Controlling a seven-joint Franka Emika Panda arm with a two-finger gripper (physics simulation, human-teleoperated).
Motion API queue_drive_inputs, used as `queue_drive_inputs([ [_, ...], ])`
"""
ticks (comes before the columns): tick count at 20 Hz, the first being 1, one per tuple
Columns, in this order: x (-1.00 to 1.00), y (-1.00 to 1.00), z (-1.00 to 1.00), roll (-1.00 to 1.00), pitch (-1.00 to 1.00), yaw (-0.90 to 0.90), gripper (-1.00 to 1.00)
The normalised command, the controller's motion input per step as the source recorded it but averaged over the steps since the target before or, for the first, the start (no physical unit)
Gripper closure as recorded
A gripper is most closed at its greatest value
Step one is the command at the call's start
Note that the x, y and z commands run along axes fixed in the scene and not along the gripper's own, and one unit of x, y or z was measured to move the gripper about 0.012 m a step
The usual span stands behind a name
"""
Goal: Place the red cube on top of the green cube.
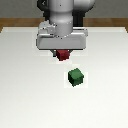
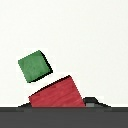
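Observation:
The red cube (image 1: 62, 54) sits directly under the hand of my gripper (image 1: 62, 51), which is shut on it. The hand's white body hides most of the fingers in the exterior view. In the wrist view the red cube (image 2: 55, 93) looms large and tilted, with one dark fingertip (image 2: 91, 102) showing beside it. The green cube (image 1: 76, 76) rests on the white table, apart from the red cube, nearer the camera and toward the exterior view's right. In the wrist view the green cube (image 2: 34, 66) lies just beyond the red one, a narrow gap between them.
The white table (image 1: 25, 90) stretches around both cubes. Its white far edge (image 1: 15, 22) runs behind the arm. Nothing else stands on the table.

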Motion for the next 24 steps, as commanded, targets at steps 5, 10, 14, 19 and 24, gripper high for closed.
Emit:
queue_drive_inputs([
  [5,0.2,0.6,0.0,0.0,0.0,0.0,1.0],
  [10,0.2,0.8,0.0,0.0,0.0,0.0,1.0],
  [14,0.0,-0.25,0.0,0.0,0.0,0.0,1.0],
  [19,0.0,-0.4,0.0,0.0,0.0,0.0,1.0],
  [24,0.2,0.0,0.0,0.0,0.0,0.0,1.0],
])
